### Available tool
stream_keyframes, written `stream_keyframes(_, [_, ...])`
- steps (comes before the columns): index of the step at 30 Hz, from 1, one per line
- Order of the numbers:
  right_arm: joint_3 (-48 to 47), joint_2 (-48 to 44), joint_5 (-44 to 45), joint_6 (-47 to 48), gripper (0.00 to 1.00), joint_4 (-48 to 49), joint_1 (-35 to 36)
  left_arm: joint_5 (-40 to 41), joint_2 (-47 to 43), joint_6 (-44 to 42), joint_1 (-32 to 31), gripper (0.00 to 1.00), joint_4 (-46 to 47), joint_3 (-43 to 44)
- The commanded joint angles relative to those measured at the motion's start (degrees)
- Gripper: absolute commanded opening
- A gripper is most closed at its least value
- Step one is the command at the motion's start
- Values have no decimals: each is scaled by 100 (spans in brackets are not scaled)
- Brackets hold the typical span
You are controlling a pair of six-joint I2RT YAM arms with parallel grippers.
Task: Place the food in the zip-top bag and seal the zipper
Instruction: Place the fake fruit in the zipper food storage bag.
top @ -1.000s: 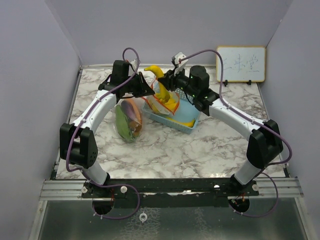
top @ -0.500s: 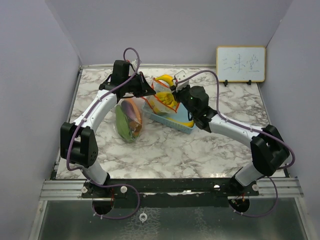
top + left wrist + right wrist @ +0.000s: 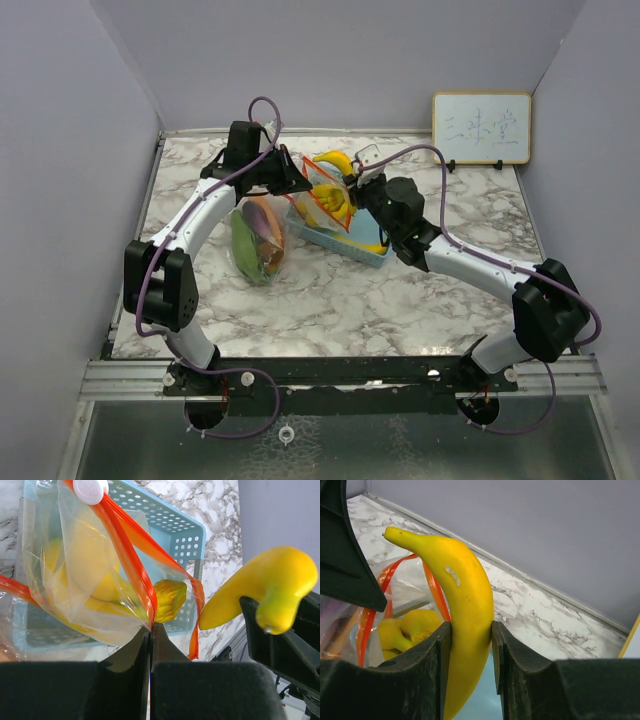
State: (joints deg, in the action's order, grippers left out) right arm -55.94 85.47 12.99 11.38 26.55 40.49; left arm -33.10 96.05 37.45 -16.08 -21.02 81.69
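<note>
The banana now hangs right at the open mouth of the bag. It is clamped between the two fingers of the right gripper, which are partly spread and press it on both sides. Over the last second that gripper has carried it down and slightly away from the left gripper, still close to the bag. The right arm has stretched out lower across the table to do so. By my reading the fruit is about ready to go in, but it is not yet inside.

The left gripper is fully closed, pinching the bag's orange zipper strip at its fingertips and holding the mouth up. It has barely shifted, though from above the mouth now gapes wider than before, showing as an orange triangle. Just beyond its fingertips more bananas already lie in the bag, which sits in the blue basket. Under the left arm, nearer the robot than that gripper, a second bag of vegetables lies on the table.
</note>
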Motion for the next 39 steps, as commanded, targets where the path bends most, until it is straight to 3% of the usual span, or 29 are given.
stream_keyframes(1, [117, 50, -73, -132, 36, 51, 47, -135, 63, 16, 33, 0, 152, 174])
stream_keyframes(9, [-295, -225, -2, -123, 34, 132, 99, -135, 81, 30, 37, 0, 155, 187])
stream_keyframes(16, [-618, 117, -229, -378, 32, 113, 179, -144, 80, 3, 37, 0, 143, 237])
stream_keyframes(24, [-244, 541, -117, -538, 32, 365, 246, -135, 67, -18, 37, 0, 108, 225])
stream_keyframes(30, [32, 672, 484, -197, 32, 623, 352, -160, 80, -36, 36, 0, 98, 240])
stream_keyframes(35, [163, 425, 462, -66, 37, 458, 365, -161, 78, -52, 37, 0, 96, 242])
stream_keyframes(39, [226, 218, 240, -205, 55, 10, 372, -161, 81, -54, 37, 0, 92, 283])
